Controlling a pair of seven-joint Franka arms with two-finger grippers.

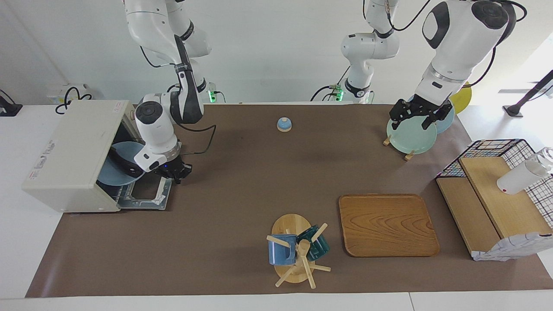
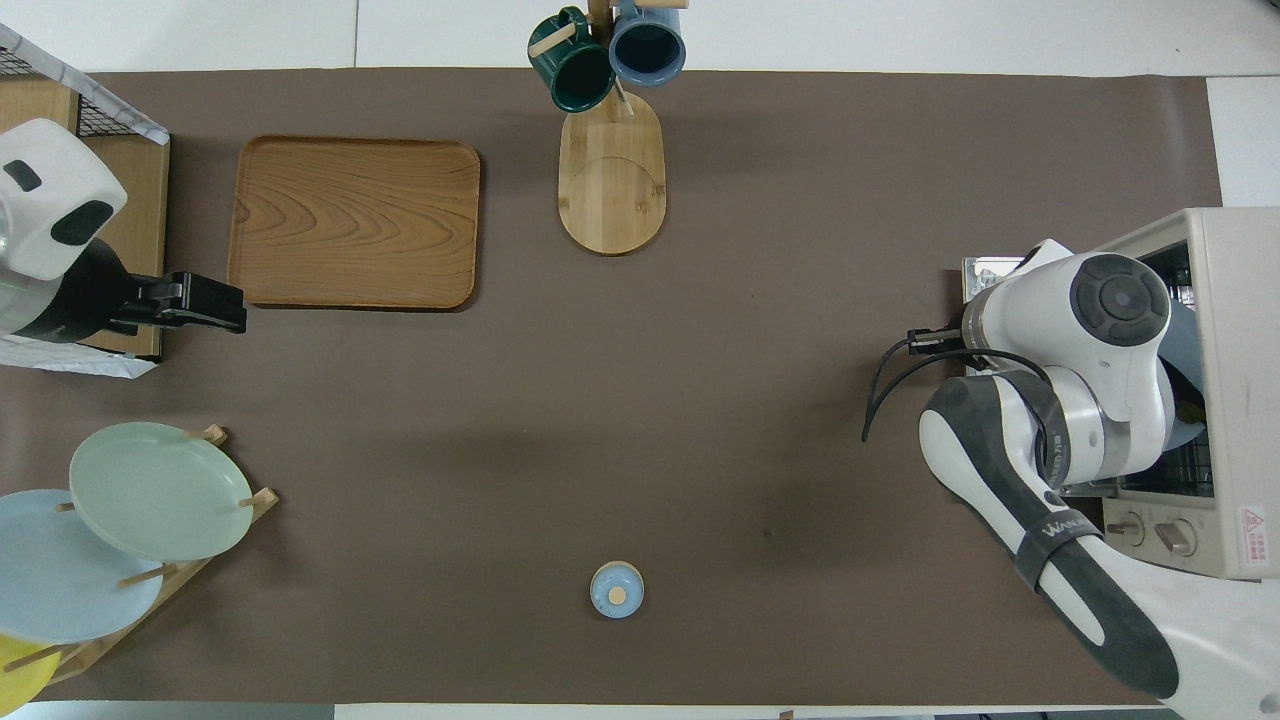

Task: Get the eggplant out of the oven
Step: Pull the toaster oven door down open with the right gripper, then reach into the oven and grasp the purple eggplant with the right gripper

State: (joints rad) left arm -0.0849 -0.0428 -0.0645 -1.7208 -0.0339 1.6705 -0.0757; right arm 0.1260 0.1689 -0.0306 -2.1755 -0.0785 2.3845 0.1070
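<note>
the right gripper [image 1: 175, 172], its finger state not discernible, hangs over the oven [image 1: 71, 155]'s dropped door while the eggplant [image 1: 123, 165] lies on a blue plate [image 1: 121, 170] inside; a low, level reach should clear the plate, as the left gripper [image 1: 417, 113] waits open-fingered above the plate rack [image 1: 408, 136].

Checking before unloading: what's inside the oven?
In the open oven sits a blue plate with the dark eggplant on it. The right arm covers part of both; its claw is over the dropped door.

Cream oven [image 1: 69, 155] — dark purple eggplant [image 1: 122, 165]
</note>
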